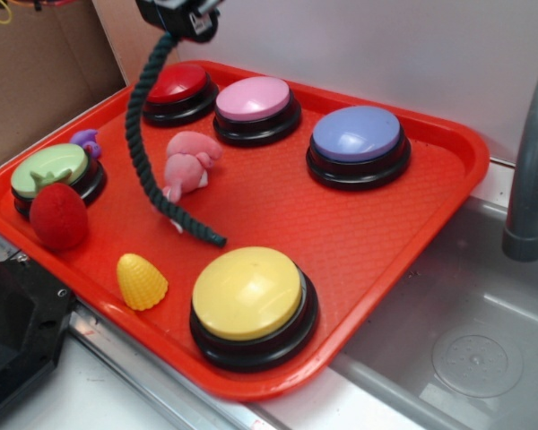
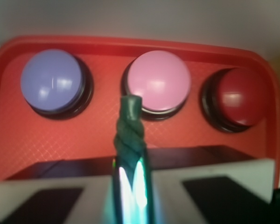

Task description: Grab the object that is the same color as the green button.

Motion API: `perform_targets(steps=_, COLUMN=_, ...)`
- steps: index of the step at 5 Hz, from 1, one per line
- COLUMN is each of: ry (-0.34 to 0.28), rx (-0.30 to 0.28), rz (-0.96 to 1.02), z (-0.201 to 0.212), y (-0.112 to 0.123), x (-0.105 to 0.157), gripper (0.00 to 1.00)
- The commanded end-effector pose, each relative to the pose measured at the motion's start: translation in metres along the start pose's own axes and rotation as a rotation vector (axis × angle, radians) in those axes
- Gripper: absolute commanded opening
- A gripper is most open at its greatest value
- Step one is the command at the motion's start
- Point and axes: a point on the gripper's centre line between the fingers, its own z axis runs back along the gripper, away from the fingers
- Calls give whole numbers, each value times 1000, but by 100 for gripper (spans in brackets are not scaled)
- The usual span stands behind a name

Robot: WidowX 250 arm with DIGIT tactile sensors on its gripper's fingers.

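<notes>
Our hand is clamped on the green rope; its dangling tail could snag the pink plush and slip loose

Dark green twisted rope hangs from its upper end; lower tip hangs above tray. Pale green button sits at tray's left edge.

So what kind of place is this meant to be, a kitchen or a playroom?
Probably a toy kitchen set up for robot trials: a grey sink basin with a faucet sits beside a red tray of big push buttons and small toys, while the gripper holds up a green rope.
</notes>
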Motion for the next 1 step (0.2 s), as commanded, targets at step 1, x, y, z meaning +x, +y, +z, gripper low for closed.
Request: perform_targets(steps=1, ry=-89, rx=-28, rz=110, z=43, y=11, x=-3, gripper=0)
